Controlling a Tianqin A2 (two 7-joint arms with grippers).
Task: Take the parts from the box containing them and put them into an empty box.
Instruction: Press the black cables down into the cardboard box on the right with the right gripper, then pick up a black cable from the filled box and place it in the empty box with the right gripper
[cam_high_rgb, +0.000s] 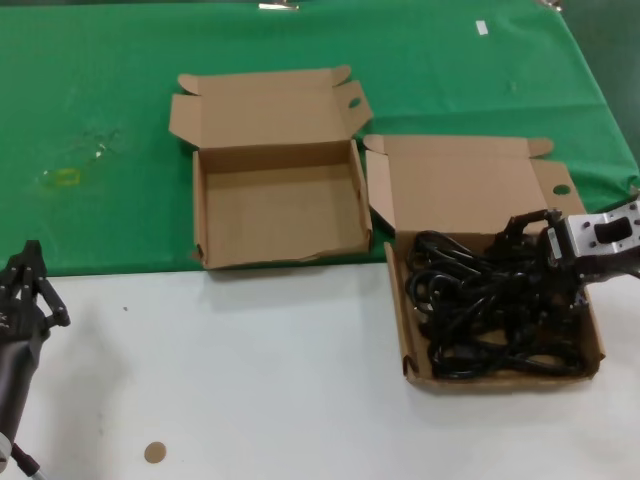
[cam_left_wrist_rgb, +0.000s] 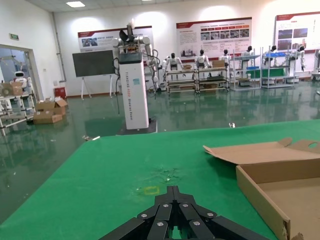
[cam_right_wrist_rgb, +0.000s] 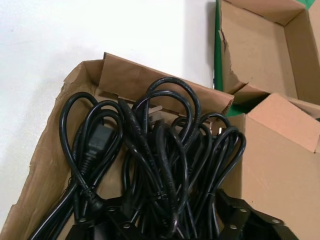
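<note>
Two brown cardboard cartons: squarish empty box (cam_high_rgb: 280, 205) left, box containing them (cam_high_rgb: 480, 200) right. Glossy black coiled parts (cam_high_rgb: 490, 305), count unclear. Right claw (cam_high_rgb: 535, 240) spread apart over cords; left claw (cam_high_rgb: 25, 285) parked near-left, pinched together.

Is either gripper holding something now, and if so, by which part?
The right gripper holds nothing yet: it is still open, down among the black coiled power cords. The left gripper holds nothing.
</note>
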